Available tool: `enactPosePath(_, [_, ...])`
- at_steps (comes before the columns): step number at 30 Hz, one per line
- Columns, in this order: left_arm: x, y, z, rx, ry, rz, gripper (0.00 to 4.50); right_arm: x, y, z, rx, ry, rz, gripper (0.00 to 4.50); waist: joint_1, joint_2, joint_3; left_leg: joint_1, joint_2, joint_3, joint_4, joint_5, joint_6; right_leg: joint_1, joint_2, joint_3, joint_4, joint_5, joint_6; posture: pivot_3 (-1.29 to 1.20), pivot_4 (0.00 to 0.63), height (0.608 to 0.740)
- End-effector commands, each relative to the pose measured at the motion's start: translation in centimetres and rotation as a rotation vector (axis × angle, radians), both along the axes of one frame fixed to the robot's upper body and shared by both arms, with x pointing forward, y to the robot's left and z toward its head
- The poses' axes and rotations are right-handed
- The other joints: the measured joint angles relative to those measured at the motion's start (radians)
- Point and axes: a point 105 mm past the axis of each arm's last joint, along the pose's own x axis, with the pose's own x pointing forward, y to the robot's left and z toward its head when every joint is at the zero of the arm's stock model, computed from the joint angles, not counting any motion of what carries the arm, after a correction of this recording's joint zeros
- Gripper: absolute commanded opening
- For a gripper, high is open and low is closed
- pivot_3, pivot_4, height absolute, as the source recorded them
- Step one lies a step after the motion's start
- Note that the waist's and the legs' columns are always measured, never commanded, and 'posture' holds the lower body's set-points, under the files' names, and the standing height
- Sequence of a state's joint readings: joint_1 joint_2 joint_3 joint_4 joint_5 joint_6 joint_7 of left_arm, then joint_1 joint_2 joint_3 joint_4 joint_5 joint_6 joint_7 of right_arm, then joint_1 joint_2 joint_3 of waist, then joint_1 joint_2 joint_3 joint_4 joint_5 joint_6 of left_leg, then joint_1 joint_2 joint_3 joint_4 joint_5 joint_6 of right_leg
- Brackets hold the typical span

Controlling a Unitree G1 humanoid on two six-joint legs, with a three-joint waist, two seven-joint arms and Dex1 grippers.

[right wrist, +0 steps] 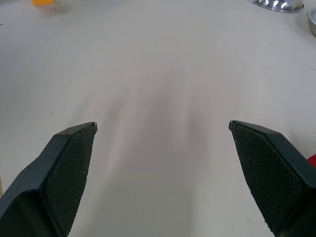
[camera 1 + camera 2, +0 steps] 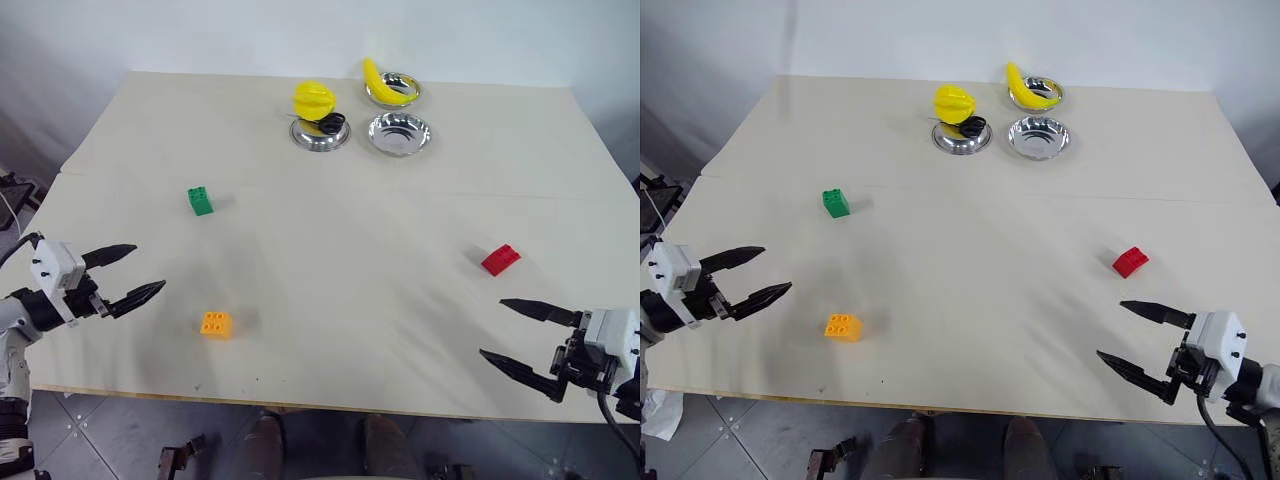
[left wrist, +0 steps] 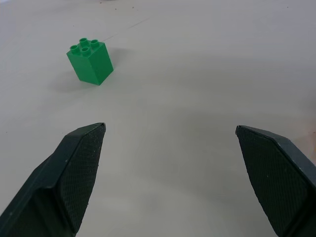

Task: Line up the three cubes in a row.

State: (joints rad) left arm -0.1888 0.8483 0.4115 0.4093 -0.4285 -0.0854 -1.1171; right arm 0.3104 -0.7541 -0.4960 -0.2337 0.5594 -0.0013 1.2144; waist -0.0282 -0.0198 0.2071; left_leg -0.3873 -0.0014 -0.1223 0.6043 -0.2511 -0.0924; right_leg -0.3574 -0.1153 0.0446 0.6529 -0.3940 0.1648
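Left gripper (image 2: 143, 270), lower left of the head view: jaws wide, empty. The green brick (image 2: 200, 201) lies above it, well apart; the orange-yellow brick (image 2: 215, 324) lies near, to its lower right. Right gripper (image 2: 491, 328), lower right: jaws wide, empty; the red brick (image 2: 500, 259) sits near, above it. All three rest scattered on the tabletop (image 2: 330, 240). Top centre: three steel bowls. One (image 2: 320, 134) holds a yellow fruit (image 2: 312, 100), one (image 2: 399, 134) nothing, one (image 2: 393, 89) a banana (image 2: 382, 80).
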Motion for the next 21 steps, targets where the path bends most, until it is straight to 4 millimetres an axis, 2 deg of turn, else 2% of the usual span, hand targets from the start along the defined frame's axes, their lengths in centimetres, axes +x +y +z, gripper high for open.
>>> enactPosePath(1, [0.0, 0.0, 0.9, -0.002, -0.044, 0.003, 4.49, 0.0, 0.1, 0.6, -0.003, -0.041, 0.0, 4.5, 0.0, 0.0, 0.0, 0.0, 0.0, 0.0, 0.0, 0.0, 0.0, 0.0, 0.0, 0.0, 0.0, 0.0, 0.0, 0.0, 0.15, 0.74])
enactPosePath(5, [0.3, -0.1, 1.0, -0.039, -0.043, 0.003, 4.49, -0.2, -0.2, 0.7, 0.006, -0.053, -0.034, 4.5, 0.001, 0.0, 0.0, 0.0, 0.0, 0.0, 0.0, 0.0, 0.0, 0.0, 0.0, 0.0, 0.0, 0.0, 0.0, 0.0, 0.15, 0.74])
enactPosePath(8, [0.6, -0.5, 1.7, -0.099, -0.016, -0.033, 4.49, -0.6, -1.2, 1.0, 0.03, -0.072, -0.116, 4.5, 0.002, 0.0, 0.0, 0.0, 0.0, 0.0, 0.0, 0.0, 0.0, 0.0, 0.0, 0.0, 0.0, 0.0, 0.0, 0.0, 0.15, 0.74])
enactPosePath(10, [0.6, -2.2, 2.8, -0.138, -0.021, -0.128, 4.49, -0.9, -2.6, 1.2, 0.074, -0.102, -0.228, 4.5, 0.003, 0.0, 0.0, 0.0, 0.0, 0.0, 0.001, 0.0, 0.0, 0.0, 0.0, 0.0, 0.0, 0.0, 0.0, 0.0, 0.15, 0.74])
enactPosePath(12, [0.6, -4.8, 4.0, -0.138, -0.05, -0.257, 4.49, -1.4, -4.4, 1.3, 0.109, -0.141, -0.374, 4.5, 0.005, -0.001, 0.0, -0.001, 0.0, -0.001, 0.001, 0.0, 0.0, 0.0, 0.0, 0.0, 0.001, 0.0, 0.0, 0.0, 0.15, 0.74])
enactPosePath(15, [0.4, -8.3, 4.4, -0.093, -0.048, -0.424, 4.49, -2.0, -7.0, 1.4, 0.144, -0.199, -0.588, 4.5, 0.006, -0.001, -0.001, -0.001, -0.001, -0.001, 0.001, 0.0, 0.0, 0.001, 0.0, 0.0, 0.0, 0.0, 0.0, 0.0, 0.15, 0.74])
enactPosePath(19, [-1.1, -12.6, 4.4, -0.061, -0.021, -0.663, 4.49, -2.6, -8.1, 0.6, 0.178, -0.207, -0.717, 4.5, -0.003, 0.0, -0.001, 0.0, 0.0, 0.0, 0.001, 0.0, -0.001, 0.001, 0.0, 0.0, 0.001, 0.0, 0.0, 0.0, 0.15, 0.74])
enactPosePath(21, [-1.9, -13.5, 4.4, -0.072, 0.012, -0.721, 4.49, -2.4, -8.2, 0.6, 0.198, -0.218, -0.755, 4.5, -0.01, 0.001, -0.001, 0.0, 0.001, 0.0, 0.0, 0.0, -0.001, 0.001, 0.001, 0.001, 0.001, 0.0, 0.0, 0.0, 0.15, 0.74])
